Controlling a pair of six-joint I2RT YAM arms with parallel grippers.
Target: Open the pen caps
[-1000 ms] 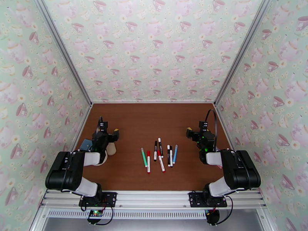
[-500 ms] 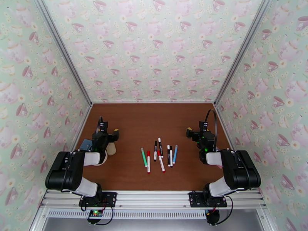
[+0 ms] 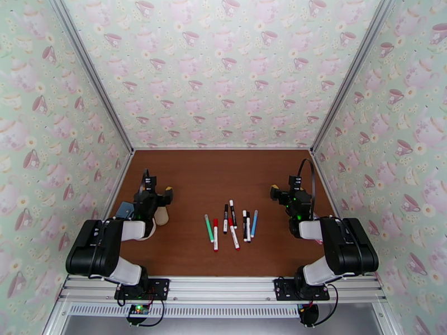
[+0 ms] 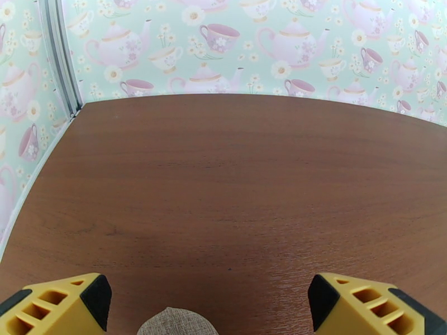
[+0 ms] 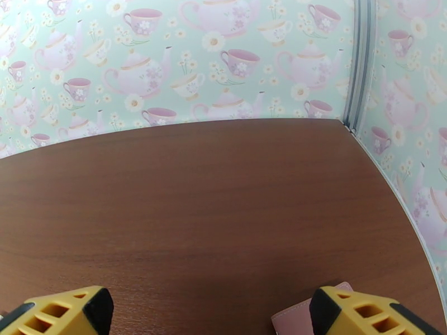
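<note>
Several pens lie side by side in the middle of the brown table: a green one (image 3: 208, 227), two red-and-white ones (image 3: 215, 234), black-and-white ones (image 3: 232, 213) and a blue one (image 3: 254, 223). The red pen caps are easy to tell apart from the white barrels. My left gripper (image 3: 152, 192) rests at the left of the table, well away from the pens. In the left wrist view its yellow fingers (image 4: 56, 305) stand wide apart, so the left gripper (image 4: 207, 300) is open and holds nothing. My right gripper (image 3: 289, 192) rests at the right. It too is open (image 5: 212, 308), with nothing between its fingers (image 5: 61, 311).
A beige rounded lump (image 3: 161, 216) sits by the left gripper and shows between its fingers (image 4: 177, 324). A blue object (image 3: 125, 209) lies left of that arm. A pink flat thing (image 5: 302, 318) lies under the right gripper. Teacup-patterned walls enclose three sides.
</note>
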